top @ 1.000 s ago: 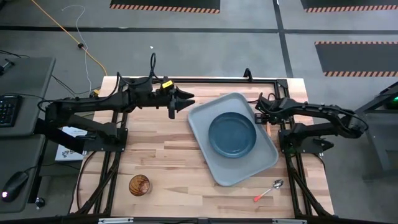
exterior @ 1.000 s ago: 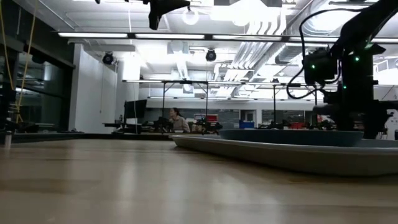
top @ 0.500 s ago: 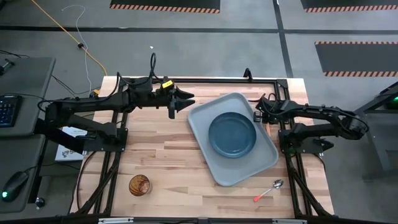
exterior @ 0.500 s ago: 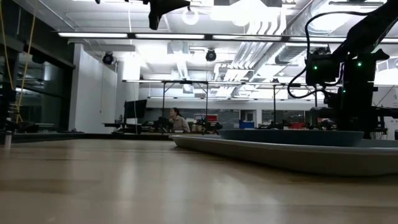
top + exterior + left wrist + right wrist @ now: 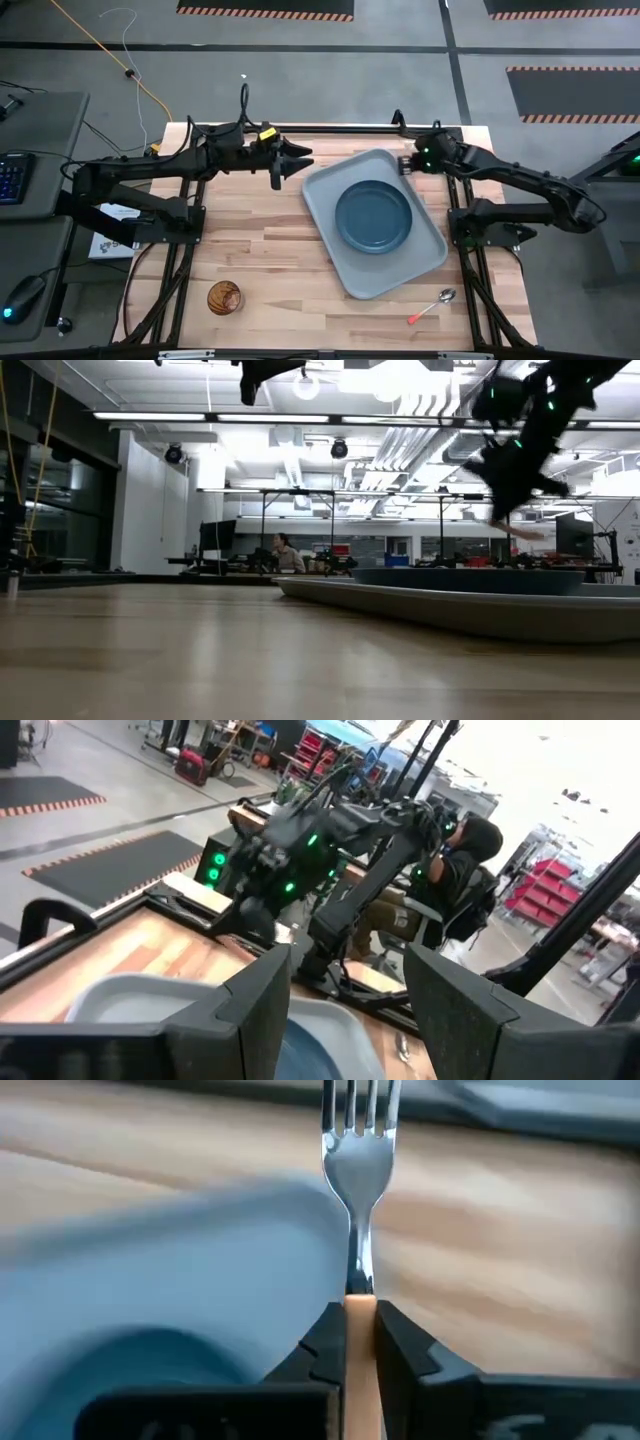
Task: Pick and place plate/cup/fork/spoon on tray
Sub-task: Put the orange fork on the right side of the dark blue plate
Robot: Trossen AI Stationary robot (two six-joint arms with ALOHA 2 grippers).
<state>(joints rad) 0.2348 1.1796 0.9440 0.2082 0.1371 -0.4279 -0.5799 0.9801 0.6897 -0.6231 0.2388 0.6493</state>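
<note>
A pale wooden table [image 5: 280,250] stands on a grey floor marked with orange-and-black striped mats [image 5: 265,8]. A yellow cable [image 5: 105,55] runs across the floor toward it. At the left edge sits a desk with a keyboard [image 5: 12,175] and a mouse [image 5: 22,297]. A person [image 5: 288,555] sits far off in the room.

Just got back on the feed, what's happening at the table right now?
The right claw is shut on the fork by its orange handle, held in the air over the tray's far right corner. The plate already sits on the tray. The cup and the spoon lie on the table. The left claw hangs open left of the tray.
</note>
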